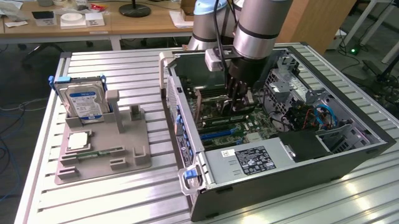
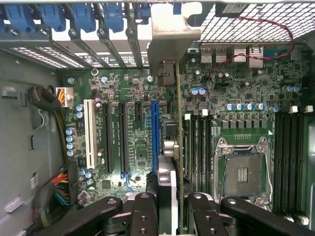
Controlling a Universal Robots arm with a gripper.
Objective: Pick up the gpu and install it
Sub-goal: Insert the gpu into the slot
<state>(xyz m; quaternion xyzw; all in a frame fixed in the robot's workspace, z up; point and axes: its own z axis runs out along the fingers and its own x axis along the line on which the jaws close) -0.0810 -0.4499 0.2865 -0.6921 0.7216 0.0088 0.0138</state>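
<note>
The gpu appears edge-on in the wrist view as a thin green board with a silver end bracket reaching the case's rear slot openings. My gripper is shut on it, one black finger on each side. The card stands upright over the motherboard, beside the blue expansion slot. Whether it sits in a slot I cannot tell. In the exterior view my gripper reaches down inside the open computer case, with the gpu dark between its fingers.
A grey holder tray on the exterior view's left carries a silver hard drive with a blue label, a processor chip and a narrow memory stick. The power supply fills the case's near end. Cables lie by the drive bays.
</note>
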